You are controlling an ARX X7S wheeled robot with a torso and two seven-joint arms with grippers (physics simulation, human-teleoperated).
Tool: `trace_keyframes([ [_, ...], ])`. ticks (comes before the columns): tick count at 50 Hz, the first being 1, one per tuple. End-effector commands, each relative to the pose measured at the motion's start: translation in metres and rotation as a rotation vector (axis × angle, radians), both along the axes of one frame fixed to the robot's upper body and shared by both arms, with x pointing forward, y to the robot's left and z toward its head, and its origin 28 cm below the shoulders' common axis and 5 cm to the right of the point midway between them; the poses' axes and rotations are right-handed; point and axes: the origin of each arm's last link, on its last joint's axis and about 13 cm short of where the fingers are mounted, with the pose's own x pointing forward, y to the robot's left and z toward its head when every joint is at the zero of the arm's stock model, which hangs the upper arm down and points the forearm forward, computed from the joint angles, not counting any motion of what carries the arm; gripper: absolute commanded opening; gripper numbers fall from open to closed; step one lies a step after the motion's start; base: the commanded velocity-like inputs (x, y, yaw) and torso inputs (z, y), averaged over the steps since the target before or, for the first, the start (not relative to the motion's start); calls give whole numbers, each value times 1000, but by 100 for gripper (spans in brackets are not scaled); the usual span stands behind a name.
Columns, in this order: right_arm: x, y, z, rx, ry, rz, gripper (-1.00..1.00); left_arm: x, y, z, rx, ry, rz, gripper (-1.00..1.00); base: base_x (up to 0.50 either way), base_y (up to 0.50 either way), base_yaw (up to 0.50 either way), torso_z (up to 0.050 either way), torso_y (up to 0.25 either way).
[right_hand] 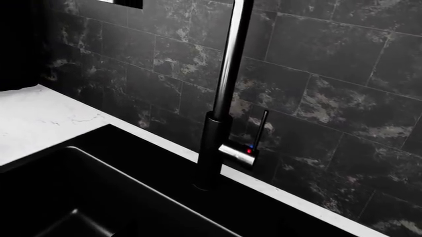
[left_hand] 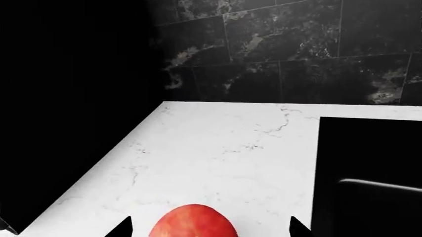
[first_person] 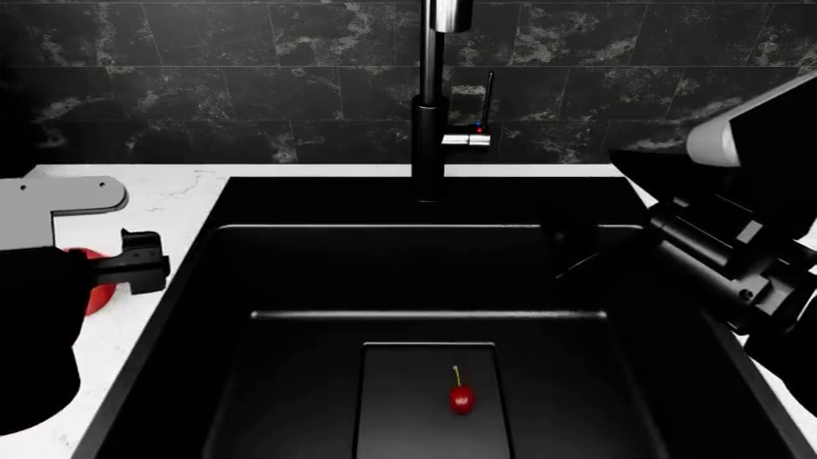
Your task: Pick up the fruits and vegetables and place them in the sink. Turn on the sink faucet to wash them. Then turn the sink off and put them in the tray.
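Note:
The round red fruit (left_hand: pixel 193 223) lies on the white counter left of the sink (first_person: pixel 422 206), partly hidden behind my left arm in the head view (first_person: pixel 98 290). My left gripper (left_hand: pixel 211 228) is open, with a black fingertip on each side of the fruit and a gap to each. A small red cherry (first_person: pixel 461 398) with a green stem lies on the raised drain panel in the sink. The faucet (first_person: pixel 430 115) stands behind the basin, with its chrome lever (right_hand: pixel 238 154). My right gripper (first_person: pixel 590 251) hangs dark over the basin's right side; its jaws are not distinguishable. The teardrop piece and the tray are out of view.
The white marble counter (left_hand: pixel 211 148) runs along the sink's left edge to a dark tiled back wall (right_hand: pixel 329 98). A dark wall or cabinet side (left_hand: pixel 66 98) bounds the counter on the far side from the sink.

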Motion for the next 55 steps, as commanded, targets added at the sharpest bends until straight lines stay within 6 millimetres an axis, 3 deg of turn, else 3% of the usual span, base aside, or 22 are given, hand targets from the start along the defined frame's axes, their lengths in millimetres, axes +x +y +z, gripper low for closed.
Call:
trace_keyframes([
  [1,2,1,0,-1,-1,4,100,8,-3,-8,-6,42,-18,100,0,0,0,0,0],
  [36,4,3,2,-2,3,6,100,23,10,-24,83,112,79,100,0,0,0,0,0],
  [55,6,4,2,-4,5,9,100,26,11,-36,22,191,60,100,0,0,0,0,0],
])
